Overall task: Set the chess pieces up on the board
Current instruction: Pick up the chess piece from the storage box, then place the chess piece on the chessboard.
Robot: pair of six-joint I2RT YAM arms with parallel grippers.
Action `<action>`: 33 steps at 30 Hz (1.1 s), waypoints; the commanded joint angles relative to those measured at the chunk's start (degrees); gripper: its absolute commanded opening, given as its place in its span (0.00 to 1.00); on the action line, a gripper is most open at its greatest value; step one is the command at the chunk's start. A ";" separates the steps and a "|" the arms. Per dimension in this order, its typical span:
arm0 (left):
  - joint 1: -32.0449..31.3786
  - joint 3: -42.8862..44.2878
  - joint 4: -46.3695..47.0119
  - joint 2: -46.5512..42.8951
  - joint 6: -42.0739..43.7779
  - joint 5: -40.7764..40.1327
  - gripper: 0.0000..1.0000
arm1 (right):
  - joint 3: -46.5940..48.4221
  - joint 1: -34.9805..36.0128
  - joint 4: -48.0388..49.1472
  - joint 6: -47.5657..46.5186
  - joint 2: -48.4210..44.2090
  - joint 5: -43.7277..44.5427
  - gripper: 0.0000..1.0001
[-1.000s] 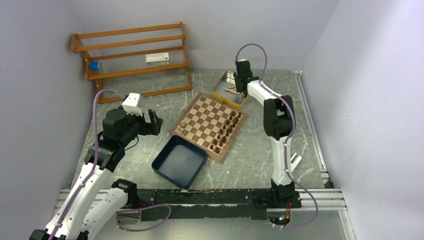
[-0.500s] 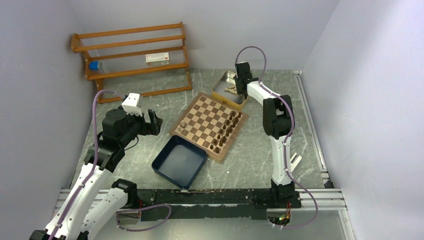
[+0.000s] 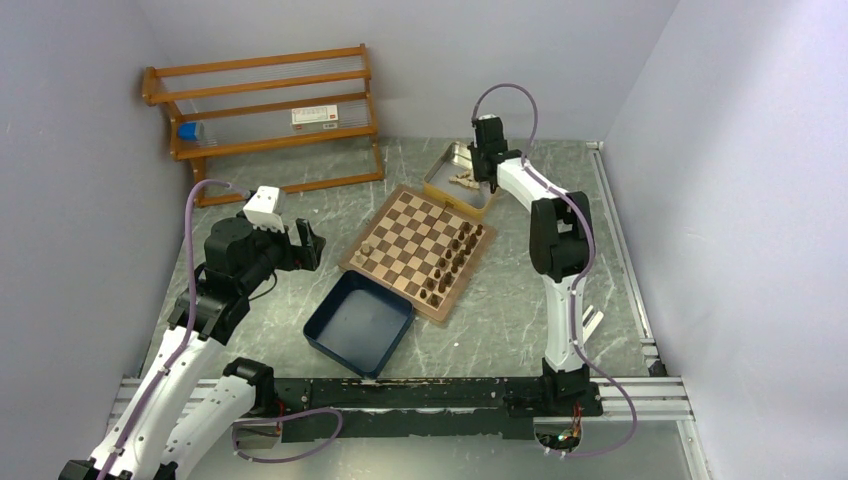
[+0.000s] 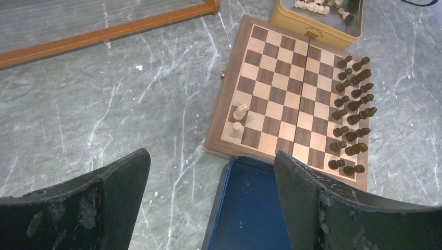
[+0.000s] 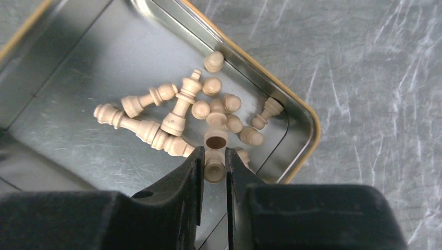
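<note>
Once right gripper [image 5: 212, 159] closed on a light piece [image 5: 215, 140] in tin [image 5: 78, 57] | left gripper [image 4: 211, 159] stood wide, empty | placing on board [image 3: 410, 225] could follow

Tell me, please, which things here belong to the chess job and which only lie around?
Job: board; dark pieces; light pieces in the tin; right gripper, shut on one light piece.
Lying about: blue tray; wooden rack.

Dark pieces [image 4: 353, 119] in rows along board [image 4: 284, 83] edge
</note>
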 commanded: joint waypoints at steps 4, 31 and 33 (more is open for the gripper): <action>0.40 0.85 1.29 -0.76 0.61 -0.17 0.93 | 2.76 1.51 -1.74 0.78 -4.79 -0.99 0.11; 0.40 0.83 0.99 -2.25 0.61 -0.65 0.93 | 0.62 17.12 -2.35 3.95 -7.16 -16.64 0.12; 0.40 0.85 0.98 -2.28 0.62 -0.64 0.93 | 0.69 18.15 -1.95 3.50 -6.58 -15.42 0.13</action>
